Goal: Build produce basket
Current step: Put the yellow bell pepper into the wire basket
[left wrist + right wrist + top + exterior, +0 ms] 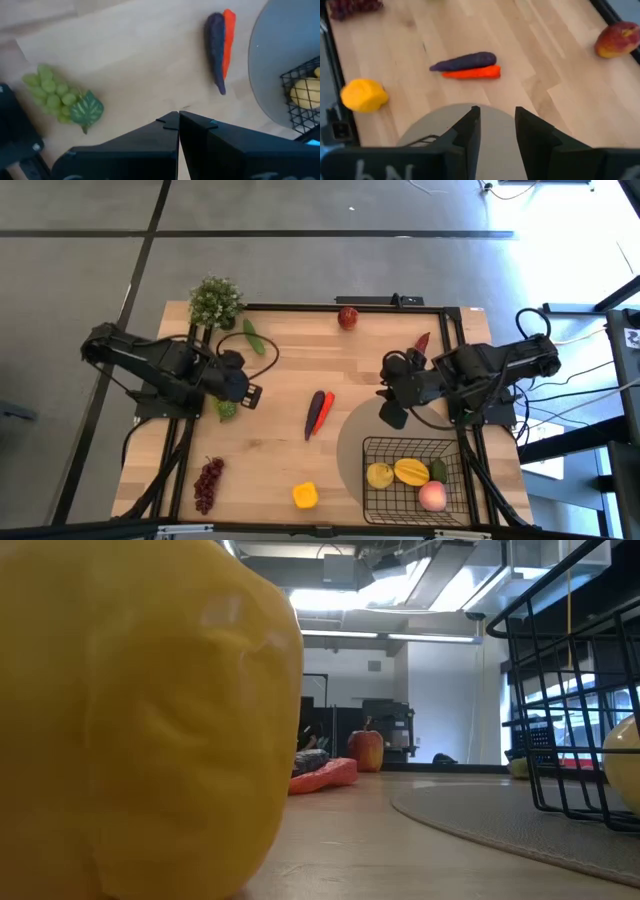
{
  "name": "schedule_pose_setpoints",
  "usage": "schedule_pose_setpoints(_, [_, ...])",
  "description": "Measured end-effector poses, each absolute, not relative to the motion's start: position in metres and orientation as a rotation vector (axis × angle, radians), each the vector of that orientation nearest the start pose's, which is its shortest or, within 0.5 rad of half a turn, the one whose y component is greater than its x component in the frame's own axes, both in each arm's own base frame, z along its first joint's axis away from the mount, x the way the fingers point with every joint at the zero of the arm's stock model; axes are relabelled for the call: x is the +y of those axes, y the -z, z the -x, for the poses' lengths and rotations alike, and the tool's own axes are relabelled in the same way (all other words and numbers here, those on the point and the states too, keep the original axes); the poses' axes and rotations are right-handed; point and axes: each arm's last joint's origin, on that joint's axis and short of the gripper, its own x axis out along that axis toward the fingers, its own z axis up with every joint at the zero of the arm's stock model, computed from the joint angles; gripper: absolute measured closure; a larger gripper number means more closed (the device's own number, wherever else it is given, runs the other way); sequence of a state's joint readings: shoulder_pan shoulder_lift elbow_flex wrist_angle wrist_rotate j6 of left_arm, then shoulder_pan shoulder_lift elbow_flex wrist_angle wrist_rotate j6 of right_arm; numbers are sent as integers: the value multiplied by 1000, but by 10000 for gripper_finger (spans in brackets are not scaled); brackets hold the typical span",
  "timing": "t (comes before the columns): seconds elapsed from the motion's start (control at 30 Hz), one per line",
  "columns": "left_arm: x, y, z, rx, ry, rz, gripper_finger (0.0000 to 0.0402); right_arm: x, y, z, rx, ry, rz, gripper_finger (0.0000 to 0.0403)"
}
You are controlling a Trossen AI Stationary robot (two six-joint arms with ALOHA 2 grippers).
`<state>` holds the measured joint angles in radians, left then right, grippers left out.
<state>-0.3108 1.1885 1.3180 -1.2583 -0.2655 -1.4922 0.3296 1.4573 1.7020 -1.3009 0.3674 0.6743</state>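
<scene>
Nearest the front edge of the counter, the basket already holds 4 pieces. Beyond its far rim the right claw is held slightly parted and empty, between picks. Next, the purple and orange vegetables would be reached. The left claw is shut, moving.

Black wire basket holds lemon, mango, peach; other produce scattered.
</scene>
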Motion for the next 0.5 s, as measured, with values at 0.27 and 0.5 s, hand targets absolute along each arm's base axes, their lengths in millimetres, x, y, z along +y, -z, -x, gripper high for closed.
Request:
schedule_pose_setpoints(0.27, [-69,-347,-184,921,-757,997,401,52,-401,-261,935,288,-215,291])
schedule_pose_setpoints(0.5, [-73,-346,-181,924,-794,1035,401,41,-401,-263,955,248,-106,305])
